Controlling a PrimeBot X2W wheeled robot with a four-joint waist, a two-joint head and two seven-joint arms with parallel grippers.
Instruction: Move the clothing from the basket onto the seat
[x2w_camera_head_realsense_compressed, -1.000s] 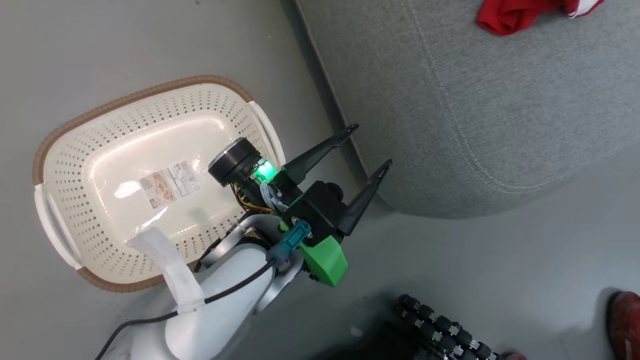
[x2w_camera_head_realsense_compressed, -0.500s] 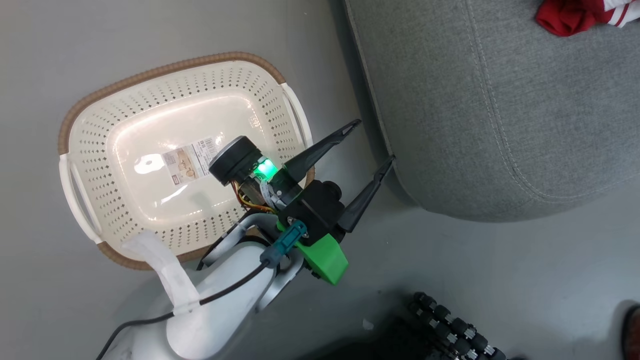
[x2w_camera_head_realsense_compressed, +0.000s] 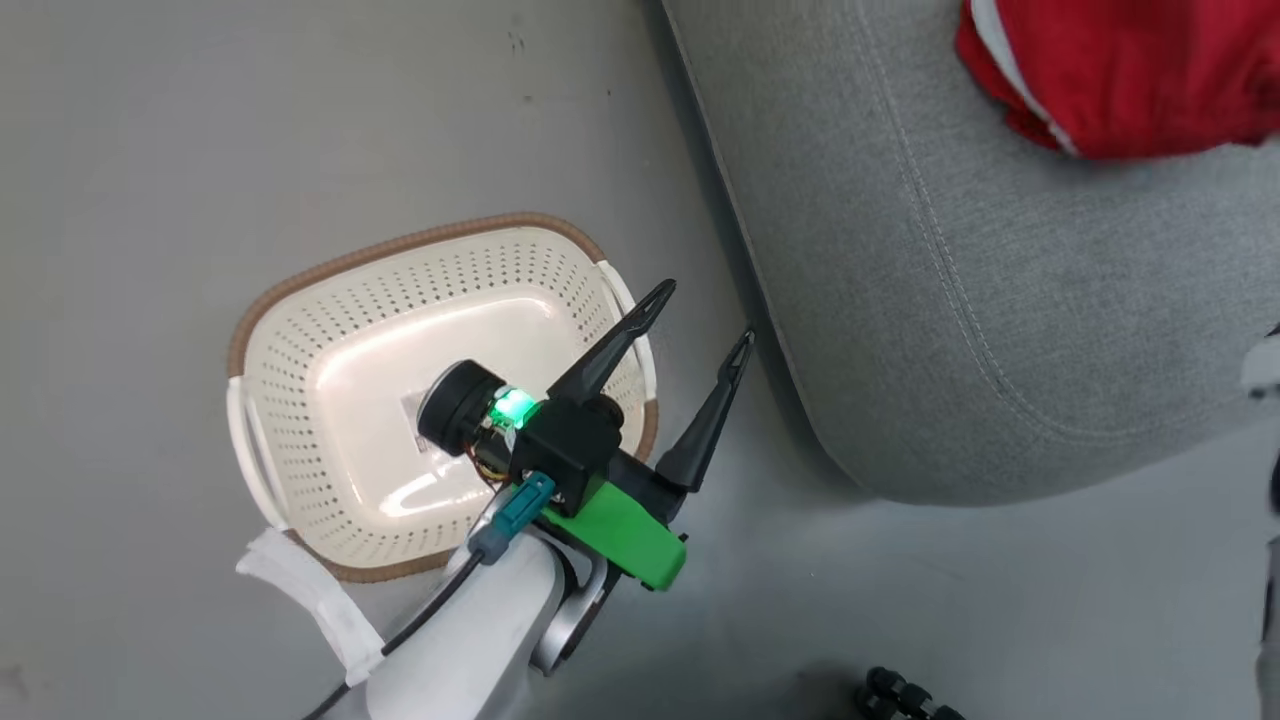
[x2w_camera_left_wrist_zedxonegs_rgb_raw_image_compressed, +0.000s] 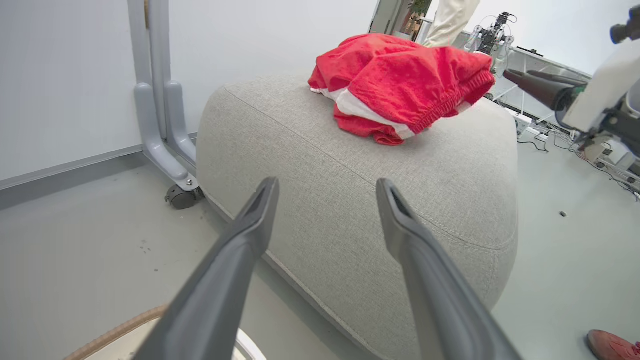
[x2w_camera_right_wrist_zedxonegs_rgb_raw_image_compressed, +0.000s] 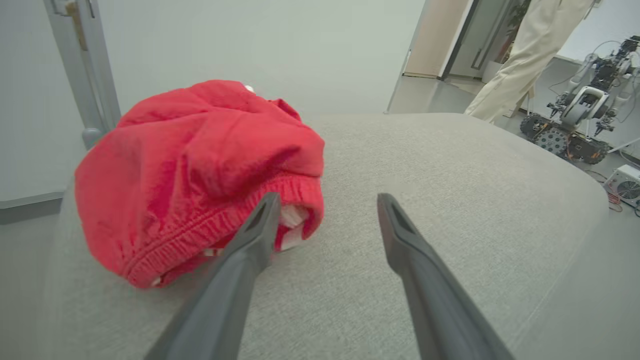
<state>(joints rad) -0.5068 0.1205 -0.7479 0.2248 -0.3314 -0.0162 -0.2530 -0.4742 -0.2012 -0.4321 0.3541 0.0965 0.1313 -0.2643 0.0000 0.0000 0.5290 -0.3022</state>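
Smooth grey floor (x2w_camera_head_realsense_compressed: 200, 150) runs under everything, with a pale wall behind and a person's (x2w_camera_right_wrist_zedxonegs_rgb_raw_image_compressed: 525, 50) cream-trousered legs by a doorway beyond. The basket (x2w_camera_head_realsense_compressed: 400, 238) sits on that floor just beside the seat (x2w_camera_head_realsense_compressed: 900, 300). What shows of its bottom is bare, though the left wrist hides part of it. The clothing (x2w_camera_head_realsense_compressed: 1120, 70) lies in one red heap on top of the seat, well apart from the basket. Whether the heap is one garment or two cannot be told.

The left gripper (x2w_camera_head_realsense_compressed: 705, 315) hangs over the gap between basket and seat, fingers spread wide and holding nothing. The right gripper (x2w_camera_right_wrist_zedxonegs_rgb_raw_image_compressed: 327, 200) is low over the seat, its fingers likewise apart and empty. One of them is right at the elastic hem of the heap; I cannot tell whether it touches or stops just short.

The load looks delivered, so the step in hand is probably clearing the right arm away. Doing that well means keeping the fingers parted and lifting up first, then back. That way the near finger does not hook the hem and drag the cloth toward the seat's rounded edge, where soft fabric would slide off. A slow start would show any snag. It is also worth moving the left wrist aside to check the hidden patch of the basket before calling the job finished.
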